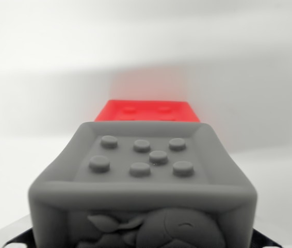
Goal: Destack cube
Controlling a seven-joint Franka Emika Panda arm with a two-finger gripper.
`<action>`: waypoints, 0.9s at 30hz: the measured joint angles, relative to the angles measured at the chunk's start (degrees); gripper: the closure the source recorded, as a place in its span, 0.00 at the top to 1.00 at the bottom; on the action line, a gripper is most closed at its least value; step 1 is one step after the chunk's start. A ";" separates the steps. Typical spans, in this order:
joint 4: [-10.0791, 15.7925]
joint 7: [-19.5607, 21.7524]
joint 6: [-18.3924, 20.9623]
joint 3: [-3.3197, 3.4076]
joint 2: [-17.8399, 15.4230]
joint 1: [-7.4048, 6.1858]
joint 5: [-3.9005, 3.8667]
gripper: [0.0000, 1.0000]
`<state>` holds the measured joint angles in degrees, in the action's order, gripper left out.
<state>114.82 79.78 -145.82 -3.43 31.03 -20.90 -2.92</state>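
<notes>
Wrist view: grey cube (142, 175) filling the lower middle, very close to the lens, seven raised studs on its recessed top face, an embossed figure on its near side. Red cube (147, 111) right behind it, only the top face with faint studs visible; touching or apart, cannot tell. White surface (32, 62) all around. Dark gripper parts barely visible at the bottom corners; jaws' state cannot be told.
</notes>
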 joint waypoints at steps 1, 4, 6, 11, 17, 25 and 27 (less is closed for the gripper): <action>0.03 0.00 0.21 0.00 -0.26 0.00 0.00 0.00; 0.13 -0.01 0.99 -0.02 -1.14 0.00 0.01 0.00; 0.18 -0.01 1.55 -0.03 -1.73 0.00 0.01 0.00; 0.30 -0.04 2.99 -0.07 -3.37 0.00 0.06 0.00; 0.27 -0.07 4.75 -0.12 -5.32 0.01 0.13 0.00; -2.51 0.07 5.33 0.09 -2.84 0.32 0.23 0.00; -3.26 0.20 5.49 0.19 -2.23 0.40 0.25 0.00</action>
<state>111.55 79.98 -140.33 -3.24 28.79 -20.50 -2.67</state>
